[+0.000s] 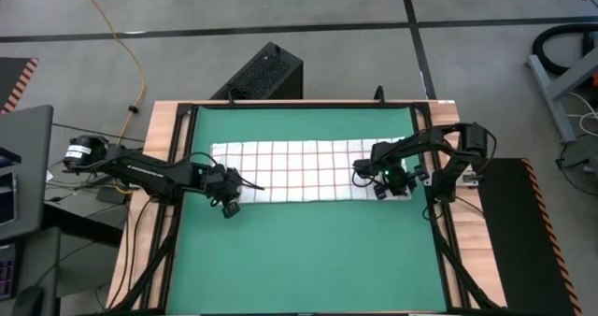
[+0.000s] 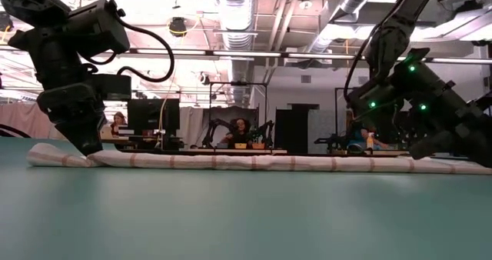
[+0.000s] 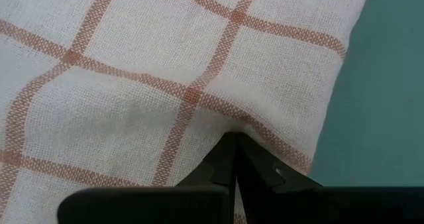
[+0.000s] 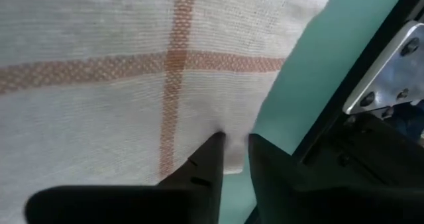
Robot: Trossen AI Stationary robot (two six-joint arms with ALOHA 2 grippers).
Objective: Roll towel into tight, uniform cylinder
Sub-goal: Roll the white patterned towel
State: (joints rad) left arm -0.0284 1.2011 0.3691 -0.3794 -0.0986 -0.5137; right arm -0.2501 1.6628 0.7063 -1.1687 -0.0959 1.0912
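The towel (image 1: 308,171), white with red-brown grid lines, lies as a long flat strip running left to right across the far half of the green mat (image 1: 299,260). In the low view the towel (image 2: 231,161) shows as a low band of several layers. My left gripper (image 1: 227,204) (image 3: 235,144) is shut at the strip's near left corner. My right gripper (image 1: 385,190) (image 4: 235,144) slants down at the near right corner. Its fingers stand a narrow gap apart, with a bit of the towel's edge (image 4: 233,159) showing between them. My left gripper comes steeply from above onto the towel just inside its near left corner (image 3: 225,128), where the cloth puckers at the shut fingertips. How many layers are caught there does not show. The towel lies flat on the mat. Of my right gripper, whether its fingertips (image 4: 213,148) touch the cloth I cannot tell.
The mat's near half (image 1: 299,260) is bare green. A dark frame rail (image 4: 371,65) runs close beside the towel's right end. A black box (image 1: 266,73) sits past the table's far edge. Beyond the table in the low view are desks, screens and people.
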